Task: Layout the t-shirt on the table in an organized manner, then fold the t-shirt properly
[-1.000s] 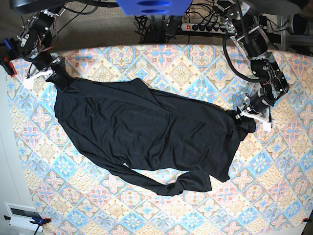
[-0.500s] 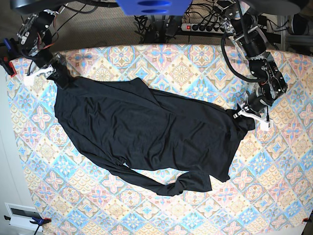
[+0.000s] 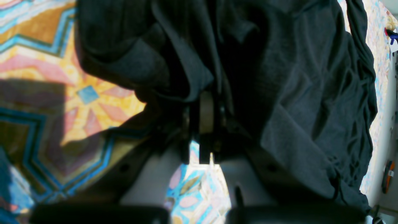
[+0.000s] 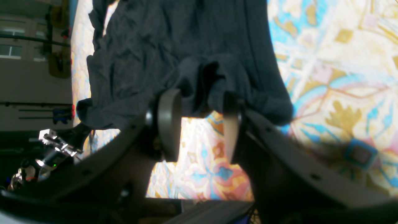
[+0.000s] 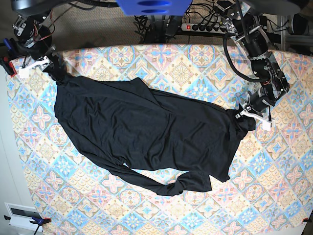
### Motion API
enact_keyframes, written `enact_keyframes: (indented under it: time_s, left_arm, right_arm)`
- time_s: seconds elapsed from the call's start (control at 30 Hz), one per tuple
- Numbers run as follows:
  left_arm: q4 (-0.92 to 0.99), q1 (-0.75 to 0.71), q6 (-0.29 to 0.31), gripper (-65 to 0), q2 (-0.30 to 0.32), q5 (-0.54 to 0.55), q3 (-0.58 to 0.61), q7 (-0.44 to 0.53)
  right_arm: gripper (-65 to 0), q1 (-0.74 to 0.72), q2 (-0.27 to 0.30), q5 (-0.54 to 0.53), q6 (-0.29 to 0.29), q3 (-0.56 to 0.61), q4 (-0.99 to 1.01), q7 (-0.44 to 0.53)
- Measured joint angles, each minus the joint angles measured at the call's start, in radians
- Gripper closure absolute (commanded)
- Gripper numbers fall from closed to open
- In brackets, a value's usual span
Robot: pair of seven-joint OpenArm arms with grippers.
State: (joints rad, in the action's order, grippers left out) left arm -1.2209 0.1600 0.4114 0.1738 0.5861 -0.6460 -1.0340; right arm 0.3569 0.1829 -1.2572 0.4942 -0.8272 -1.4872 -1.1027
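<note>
Left pincer (image 5: 250, 114) clamps t-shirt (image 5: 146, 132) edge; right pincer (image 4: 200, 124) gapes at opposite corner. Regrip there, stretch flat on tabletop (image 5: 186, 66).

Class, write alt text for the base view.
A black t-shirt lies crumpled and slanted across a patterned table. The left gripper pinches its right-hand end, and the right gripper sits open at its top-left corner.

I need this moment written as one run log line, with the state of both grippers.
left gripper: shut on t-shirt edge | right gripper: open, cloth corner draped at jaws | t-shirt: spread diagonally, wrinkled, not folded | table
</note>
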Motion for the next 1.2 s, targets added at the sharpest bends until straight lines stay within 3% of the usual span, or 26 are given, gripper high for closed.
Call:
enact_keyframes:
  time_s: [0.5, 0.6, 0.83, 1.2]
  left_arm:
    - [0.000, 0.000, 0.000, 0.0, 0.000, 0.000, 0.000, 0.000]
    - [0.000, 0.000, 0.000, 0.0, 0.000, 0.000, 0.000, 0.000]
    - [0.000, 0.000, 0.000, 0.0, 0.000, 0.000, 0.000, 0.000]
    - [0.000, -0.005, 0.000, 0.0, 0.000, 0.000, 0.002, 0.000]
  right_arm:
    - [-21.6, -0.005, 0.000, 0.065, -0.036, 0.005, 0.066, 0.003]
    - [-21.7, -0.005, -0.002, 0.067, -0.085, 0.005, 0.068, 0.008]
    - [-21.7, -0.008, -0.002, 0.108, -0.083, 0.006, 0.097, 0.018]
    - [-21.7, -0.138, -0.006, 0.134, -0.088, 0.060, 0.134, 0.006]
